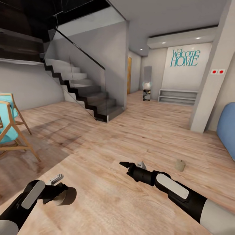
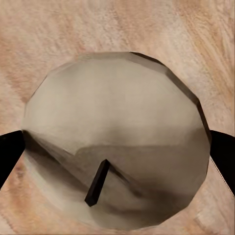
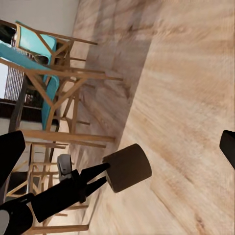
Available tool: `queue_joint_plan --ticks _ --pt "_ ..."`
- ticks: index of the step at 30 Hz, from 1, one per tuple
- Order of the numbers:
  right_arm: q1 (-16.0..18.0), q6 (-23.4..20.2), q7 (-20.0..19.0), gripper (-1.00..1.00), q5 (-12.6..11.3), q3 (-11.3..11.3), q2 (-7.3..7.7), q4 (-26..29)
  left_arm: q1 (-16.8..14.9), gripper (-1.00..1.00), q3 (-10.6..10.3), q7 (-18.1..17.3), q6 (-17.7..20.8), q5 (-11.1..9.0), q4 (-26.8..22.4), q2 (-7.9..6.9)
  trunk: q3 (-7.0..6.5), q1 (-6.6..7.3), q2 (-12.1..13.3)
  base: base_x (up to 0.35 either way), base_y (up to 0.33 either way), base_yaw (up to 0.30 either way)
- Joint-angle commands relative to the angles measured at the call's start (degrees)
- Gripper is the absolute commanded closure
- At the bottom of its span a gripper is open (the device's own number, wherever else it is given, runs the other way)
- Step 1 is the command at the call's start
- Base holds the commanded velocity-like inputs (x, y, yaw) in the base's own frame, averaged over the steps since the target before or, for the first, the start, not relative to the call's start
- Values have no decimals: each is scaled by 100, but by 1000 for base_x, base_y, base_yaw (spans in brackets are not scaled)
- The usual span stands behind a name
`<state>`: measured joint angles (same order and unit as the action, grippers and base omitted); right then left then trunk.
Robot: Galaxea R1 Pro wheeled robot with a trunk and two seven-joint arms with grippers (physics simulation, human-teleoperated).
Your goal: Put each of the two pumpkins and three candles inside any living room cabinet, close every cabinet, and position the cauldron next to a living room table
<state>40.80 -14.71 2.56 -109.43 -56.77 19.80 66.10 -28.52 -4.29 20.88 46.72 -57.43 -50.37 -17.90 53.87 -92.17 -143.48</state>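
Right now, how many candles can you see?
2. One candle is held in the left gripper, its flat top and wick facing that wrist camera. The other candle stands on the wood floor beyond the right arm. Others may be out of view.

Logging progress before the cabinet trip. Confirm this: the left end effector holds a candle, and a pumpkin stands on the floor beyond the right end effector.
One error: the thing on the wooden floor beyond the right end effector is a second candle, not a pumpkin, per the head view. The left end effector does hold a candle.

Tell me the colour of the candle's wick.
Dark, nearly black, on the pale candle; clearest in the left wrist view.
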Motion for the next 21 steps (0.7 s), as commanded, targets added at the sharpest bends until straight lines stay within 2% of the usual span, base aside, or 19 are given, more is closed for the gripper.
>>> queue_joint_plan --ticks 1,4,12,21 --pt "7 7 22 -100 -52 -10 6 7 -4 100 -20 55 -5 -75 -7 -6 16 -2 -3 317 0 22" --pt "0 17 -73 -100 -55 -10 10 -3 -4 100 -20 54 -5 -75 -8 -4 44 -2 -3 316 0 10" --pt "-44 -3 -995 -100 -87 -10 -1 -471 -4 100 -20 54 -5 -75 -6 -4 116 -2 -3 314 0 -69" --pt "-46 -6 -1141 -100 -88 -10 -2 -533 -4 100 -20 55 -5 -75 -8 -4 170 -2 -3 304 0 -218"
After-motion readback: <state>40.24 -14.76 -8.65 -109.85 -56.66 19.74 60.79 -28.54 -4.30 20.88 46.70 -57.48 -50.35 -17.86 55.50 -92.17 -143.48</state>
